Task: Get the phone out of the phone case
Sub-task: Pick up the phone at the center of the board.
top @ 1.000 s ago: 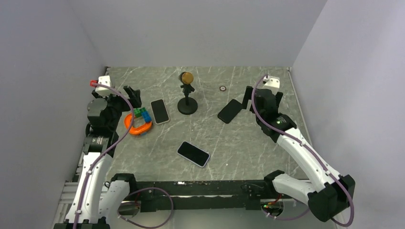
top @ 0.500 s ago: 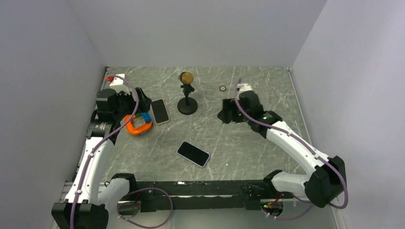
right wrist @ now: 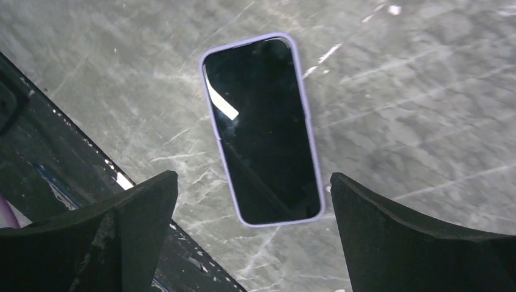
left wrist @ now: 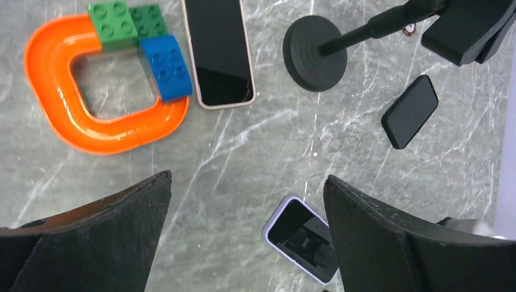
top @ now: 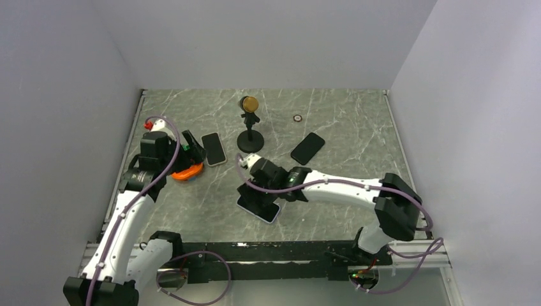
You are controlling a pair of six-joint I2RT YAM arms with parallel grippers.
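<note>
- Right pincer (right wrist: 253, 176) is spread wide and has hold of nothing. It hangs right over the phone (right wrist: 261, 128), with one finger off to each side of it.
- Left pincer (left wrist: 247, 176) is spread wide too, and it holds nothing. It hangs over the left side of the desk (top: 344, 115).
- I see the phone lying flat, screen up, close to the middle of the desk's near edge. It is turned a bit slantwise to that edge.
- Its screen is dark and shiny, with a small bright patch of light on it.
- The phone sits inside the phone case (right wrist: 283, 222). The case shows as a thin light purple rim with round corners, all the way round the screen.
- Near the left edge lies an orange curved track (left wrist: 109, 137), with green blocks (left wrist: 112, 24) and a blue block (left wrist: 165, 67) against it.
- Just beside the blocks lies a second phone (left wrist: 219, 52) with a pale rim.
- A black stand (left wrist: 313, 52) is up toward the far edge, and a black slab (left wrist: 411, 111) lies to its right.
</note>
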